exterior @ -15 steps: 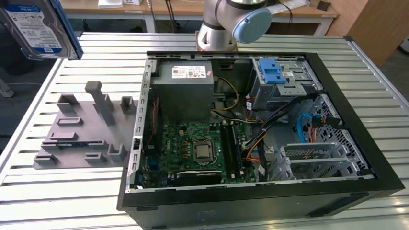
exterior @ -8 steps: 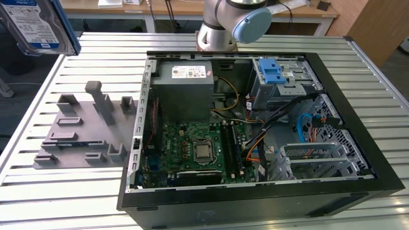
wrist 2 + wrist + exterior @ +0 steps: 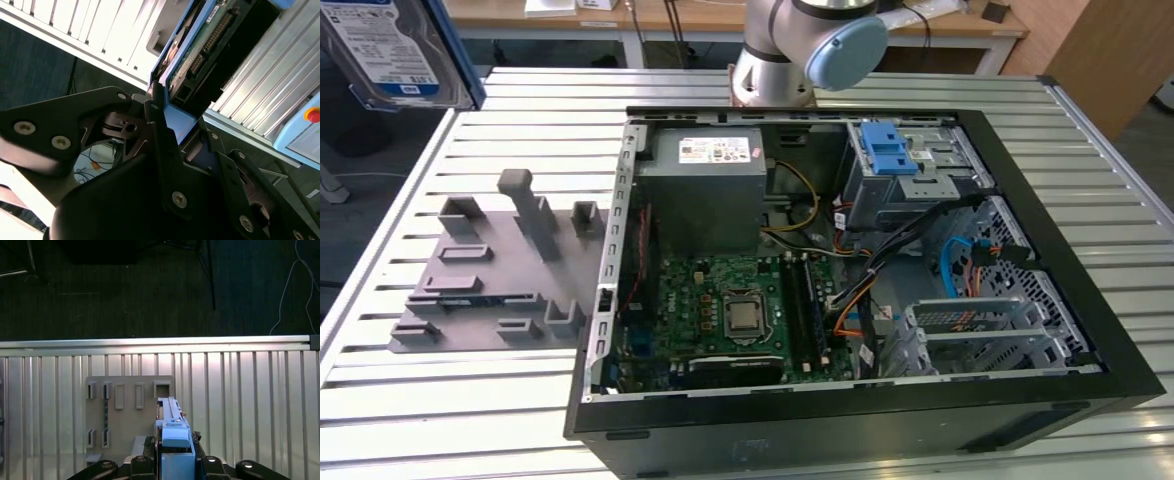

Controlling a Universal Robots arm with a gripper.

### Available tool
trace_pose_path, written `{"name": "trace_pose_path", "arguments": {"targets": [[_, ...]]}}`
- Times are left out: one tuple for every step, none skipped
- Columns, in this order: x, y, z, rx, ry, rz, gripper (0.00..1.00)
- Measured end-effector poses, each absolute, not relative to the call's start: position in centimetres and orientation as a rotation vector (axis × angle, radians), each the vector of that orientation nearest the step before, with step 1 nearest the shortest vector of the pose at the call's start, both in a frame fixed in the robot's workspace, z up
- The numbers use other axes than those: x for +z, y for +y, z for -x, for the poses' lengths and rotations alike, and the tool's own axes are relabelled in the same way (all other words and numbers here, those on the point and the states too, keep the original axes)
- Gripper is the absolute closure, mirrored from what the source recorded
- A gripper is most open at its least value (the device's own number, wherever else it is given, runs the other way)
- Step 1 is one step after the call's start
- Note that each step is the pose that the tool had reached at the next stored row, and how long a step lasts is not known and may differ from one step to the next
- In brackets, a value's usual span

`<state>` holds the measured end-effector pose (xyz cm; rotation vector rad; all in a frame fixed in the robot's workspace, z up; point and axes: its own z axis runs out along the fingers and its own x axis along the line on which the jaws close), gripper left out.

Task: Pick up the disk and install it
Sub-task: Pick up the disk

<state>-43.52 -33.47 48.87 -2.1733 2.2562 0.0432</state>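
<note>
An open computer case (image 3: 854, 418) lies on the slatted surface (image 3: 454, 420). Inside it are a grey power supply (image 3: 707, 195) and a green circuit board (image 3: 707, 300). A grey slotted stand (image 3: 467, 300) sits just beside the case.

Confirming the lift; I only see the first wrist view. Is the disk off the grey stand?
Observer: Yes. In the exterior view the disk hangs in the air, apart from the grey slotted stand.
Operator: Do the fingers have it?
Observer: In the second wrist view the fingers clamp its blue bracket.
Operator: Where's the case?
Observer: The open computer case lies at the exterior view's right of the stand.
</note>
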Motion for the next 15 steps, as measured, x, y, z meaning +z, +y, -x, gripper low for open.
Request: {"name": "trace_pose_path", "arguments": {"targets": [[48.9,-33.6,43.5,0.043,2.256,2.173,0.64],[48.9,-33.8,43.5,0.043,2.256,2.173,0.64],[48.9,-34.0,43.5,0.043,2.256,2.173,0.64],[48.9,-34.2,43.5,0.043,2.256,2.173,0.64],[48.9,-34.3,43.5,0.043,2.256,2.173,0.64],[48.9,-34.5,43.5,0.043,2.256,2.173,0.64],[48.9,-34.7,43.5,0.043,2.256,2.173,0.64],[48.9,-34.9,43.5,0.043,2.256,2.173,0.64],[48.9,-35.0,43.5,0.043,2.256,2.173,0.64],[48.9,-35.2,43.5,0.043,2.256,2.173,0.64],[48.9,-35.3,43.5,0.043,2.256,2.173,0.64],[48.9,-35.4,43.4,0.043,2.256,2.173,0.64],[48.9,-35.4,43.4,0.043,2.256,2.173,0.64],[48.9,-35.6,43.3,0.043,2.256,2.173,0.64],[48.9,-35.7,43.2,0.043,2.256,2.173,0.64]]}}
